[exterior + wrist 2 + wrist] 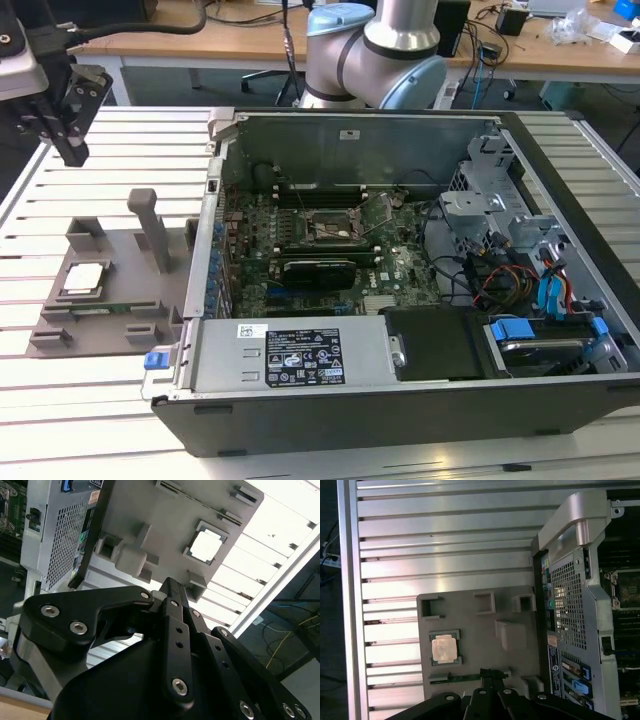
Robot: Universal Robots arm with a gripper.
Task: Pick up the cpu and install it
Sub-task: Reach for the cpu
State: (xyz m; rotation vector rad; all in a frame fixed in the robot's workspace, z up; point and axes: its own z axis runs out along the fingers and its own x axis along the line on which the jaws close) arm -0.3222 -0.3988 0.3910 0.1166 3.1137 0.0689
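Note:
The cpu (83, 278) is a small square chip with a silvery top. It lies flat in a recess of a grey holder plate (120, 300) on the slatted table, at the exterior view's left of the open computer case. Both wrist views show the cpu (206, 546) (443, 648) seated in that plate. My gripper (72, 145) hangs high above the table, beyond the plate's far left corner and well clear of the chip. Its black fingers (170, 587) meet at the tips with nothing between them. The motherboard socket (335, 228) lies in the middle of the case.
The open computer case (400, 330) fills the middle and right of the exterior view, with a drive cage and cables (520, 280) at its right end. A grey upright post (152, 225) stands on the holder plate. The arm's base (375, 50) stands behind the case.

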